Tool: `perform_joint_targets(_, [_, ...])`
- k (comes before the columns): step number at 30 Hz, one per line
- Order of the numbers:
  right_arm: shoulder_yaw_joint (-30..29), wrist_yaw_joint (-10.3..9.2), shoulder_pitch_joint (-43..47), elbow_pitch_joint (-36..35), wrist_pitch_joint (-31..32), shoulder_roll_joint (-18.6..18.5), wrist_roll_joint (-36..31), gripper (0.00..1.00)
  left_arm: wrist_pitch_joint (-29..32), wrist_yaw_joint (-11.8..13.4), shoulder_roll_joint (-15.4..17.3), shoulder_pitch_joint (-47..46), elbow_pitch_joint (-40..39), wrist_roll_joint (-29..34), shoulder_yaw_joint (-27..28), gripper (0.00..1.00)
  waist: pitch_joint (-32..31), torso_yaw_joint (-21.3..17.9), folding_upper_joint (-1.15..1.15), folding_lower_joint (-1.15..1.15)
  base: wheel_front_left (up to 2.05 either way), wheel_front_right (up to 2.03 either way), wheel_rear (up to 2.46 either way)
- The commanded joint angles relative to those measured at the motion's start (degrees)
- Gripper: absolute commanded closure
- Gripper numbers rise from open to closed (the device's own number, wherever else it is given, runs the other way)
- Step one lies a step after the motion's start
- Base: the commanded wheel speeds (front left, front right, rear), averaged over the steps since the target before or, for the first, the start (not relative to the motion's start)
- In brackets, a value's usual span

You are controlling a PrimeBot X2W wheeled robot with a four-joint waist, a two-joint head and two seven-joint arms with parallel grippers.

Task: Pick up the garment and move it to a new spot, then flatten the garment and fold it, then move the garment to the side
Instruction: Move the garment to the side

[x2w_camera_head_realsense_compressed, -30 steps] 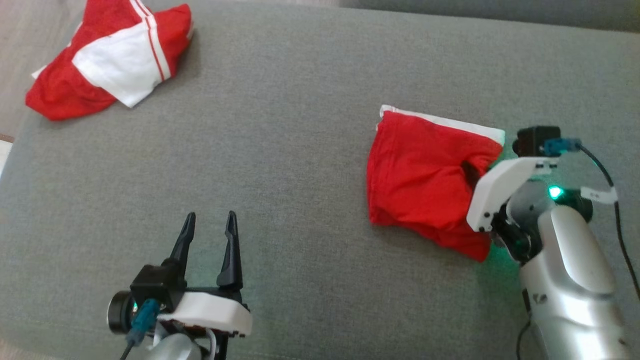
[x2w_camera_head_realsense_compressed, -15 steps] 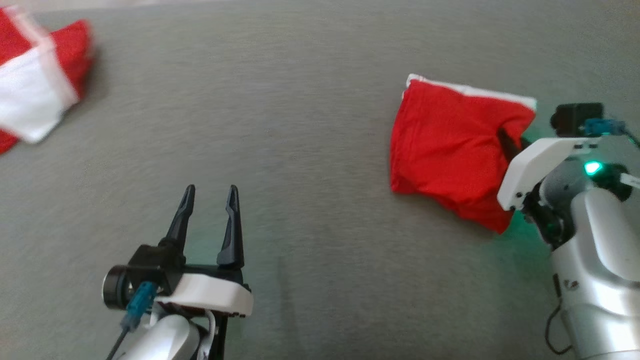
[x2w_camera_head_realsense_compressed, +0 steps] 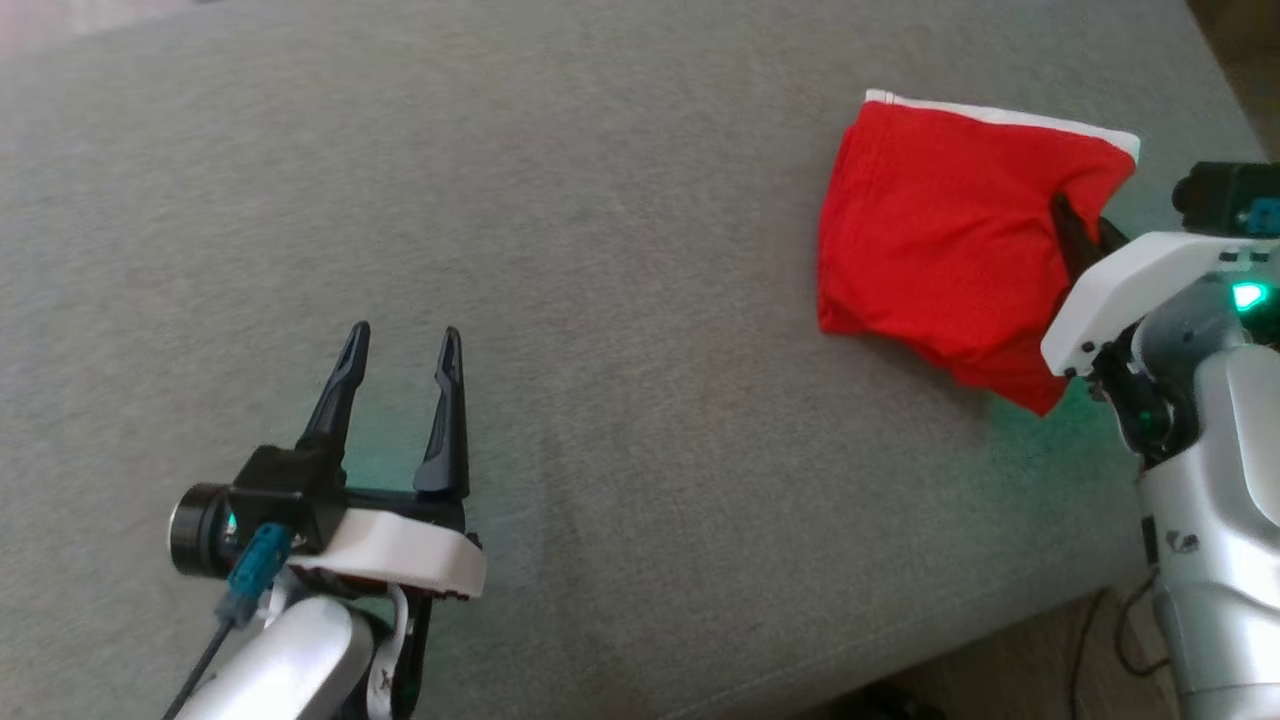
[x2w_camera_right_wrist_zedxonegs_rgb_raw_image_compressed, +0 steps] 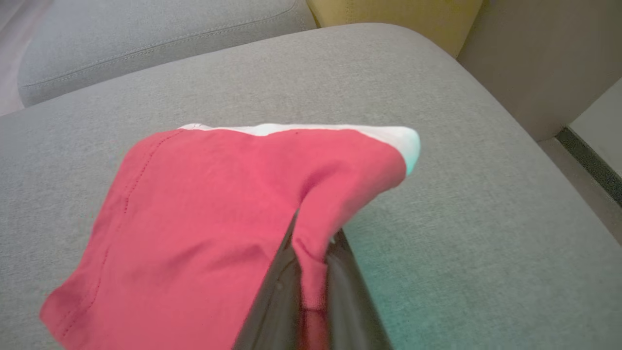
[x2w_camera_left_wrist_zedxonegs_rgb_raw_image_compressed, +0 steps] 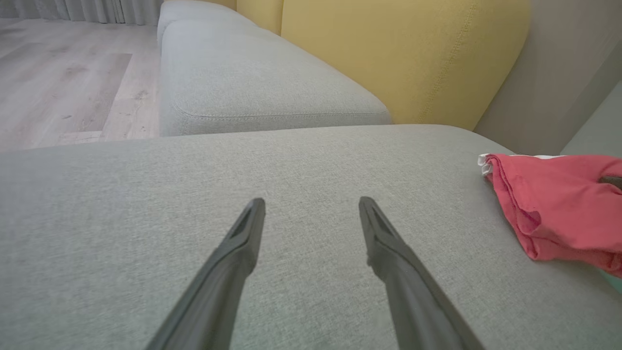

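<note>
1. My right claw is clenched on the right edge of the red garment, with a fold of cloth pinched between the fingers.
2. The garment is folded, with white trim along its far edge. It lies at the right end of the grey sofa cushion, and the pinched edge is pulled up a little.
3. My left claw is released, fingers spread, over bare cushion and well apart from the garment.
4. A yellow backrest stands behind the cushion.

On cushion: garment right of left gripper.
</note>
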Motion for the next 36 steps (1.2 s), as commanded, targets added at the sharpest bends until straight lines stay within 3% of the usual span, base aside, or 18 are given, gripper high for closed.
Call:
perform_joint_targets(1, [0.48,0.42,-2.45,-1.66,-0.81,0.02,0.17,1.0,0.16,0.31,1.71,-2.42,-2.24,0.69,1.8,0.0,1.49,-1.41,0.0,0.0,0.0,0.0,0.0])
perform_joint_targets(7, [1.76,0.42,-5.88,-0.11,-0.5,-1.39,-0.38,1.0,0.77,1.16,2.67,-2.97,-3.17,1.17,2.27,0.0,3.34,-0.02,0.0,0.0,0.0,0.0,0.0])
perform_joint_targets(12, [3.6,0.42,-11.77,2.49,1.28,-6.44,-0.16,1.0,0.69,2.1,3.6,-3.37,-4.34,1.53,3.26,0.0,6.18,2.99,0.0,0.0,0.0,0.0,0.0])
perform_joint_targets(19, [0.43,0.42,-18.7,7.13,0.92,-14.1,-2.78,1.0,0.38,2.64,3.67,-3.76,-5.35,2.05,3.29,0.0,8.94,6.64,0.0,0.0,0.0,0.0,0.0])
perform_joint_targets(20, [-0.09,0.42,-19.26,7.63,0.37,-14.76,-3.45,0.9,0.34,2.65,3.59,-3.73,-5.35,2.07,3.19,0.0,9.11,6.89,0.0,0.0,0.0,0.0,0.0])
perform_joint_targets(22, [-0.99,0.42,-20.26,8.46,-1.45,-15.71,-5.08,0.0,0.25,2.61,3.43,-3.72,-5.31,2.11,2.98,0.0,9.35,7.29,0.0,0.0,0.0,0.0,0.0])
perform_joint_targets(30, [-2.71,0.42,-22.84,10.53,-10.5,-13.64,-10.42,0.0,0.35,2.81,3.22,-3.71,-4.92,2.21,2.53,0.0,9.24,7.21,0.0,0.0,0.0,0.0,0.0])
perform_joint_targets(36, [-0.25,0.42,-22.83,10.99,-13.8,-10.81,-10.59,0.0,0.01,2.49,2.85,-3.59,-4.2,1.73,2.42,0.0,7.2,6.91,0.0,0.0,0.0,0.0,0.0])
